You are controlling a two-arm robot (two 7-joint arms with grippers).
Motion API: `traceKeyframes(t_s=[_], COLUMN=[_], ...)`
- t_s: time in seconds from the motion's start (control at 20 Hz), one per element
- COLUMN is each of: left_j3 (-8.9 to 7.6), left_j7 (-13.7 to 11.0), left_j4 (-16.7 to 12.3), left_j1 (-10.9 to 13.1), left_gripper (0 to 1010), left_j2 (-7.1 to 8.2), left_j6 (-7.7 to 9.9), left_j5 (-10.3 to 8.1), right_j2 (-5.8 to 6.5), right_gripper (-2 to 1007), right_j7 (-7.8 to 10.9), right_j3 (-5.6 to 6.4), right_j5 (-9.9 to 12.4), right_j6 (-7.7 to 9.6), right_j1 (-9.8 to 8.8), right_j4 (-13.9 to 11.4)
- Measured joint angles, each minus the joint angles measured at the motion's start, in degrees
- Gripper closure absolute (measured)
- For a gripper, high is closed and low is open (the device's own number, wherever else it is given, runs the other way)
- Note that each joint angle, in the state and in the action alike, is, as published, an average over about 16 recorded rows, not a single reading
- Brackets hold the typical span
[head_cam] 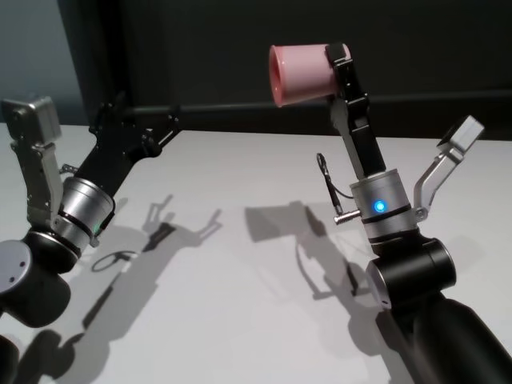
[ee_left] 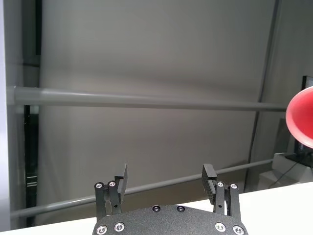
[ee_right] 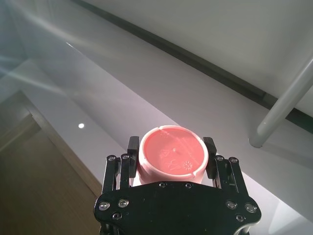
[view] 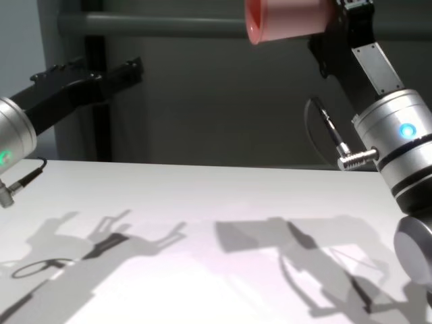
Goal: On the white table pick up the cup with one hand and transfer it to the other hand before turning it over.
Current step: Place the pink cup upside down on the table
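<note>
Right gripper point(head_cam: 334, 60) clamps the pink cup point(head_cam: 300, 74) by its base, sideways, high above the white table point(head_cam: 240, 304); left gripper point(head_cam: 144, 128), jaws wide, is not lined up with the cup's rim end

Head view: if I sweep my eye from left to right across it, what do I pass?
The left gripper, open and empty above the white table → the pink cup, held on its side in the air → the right gripper shut on its base.
</note>
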Motion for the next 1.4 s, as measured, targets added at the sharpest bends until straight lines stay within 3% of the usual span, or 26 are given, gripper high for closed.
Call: traceKeyframes(t_s=[0.35, 0.7, 1.05, 1.4], left_j3=[-1.09, -1.92, -2.67, -2.95], left_j7=[4.4, 7.4, 8.9, 9.3], left_j4=[-0.2, -0.5, -1.0, -2.2], left_j1=[2.1, 4.1, 5.7, 7.1], left_gripper=[9, 9, 9, 9], left_j2=[-2.59, -4.00, -4.35, -3.70], left_j6=[0.15, 2.22, 5.17, 7.74], left_j5=[1.69, 3.17, 4.25, 6.15], right_j2=[0.00, 0.00, 0.00, 0.00], right_gripper=[249, 249, 249, 249], right_j7=[0.00, 0.00, 0.00, 0.00], right_j3=[0.00, 0.00, 0.00, 0.00], right_j5=[0.0, 0.0, 0.0, 0.0], right_j6=[0.00, 0.00, 0.00, 0.00], right_j1=[0.00, 0.00, 0.00, 0.00], right_j4=[0.0, 0.0, 0.0, 0.0])
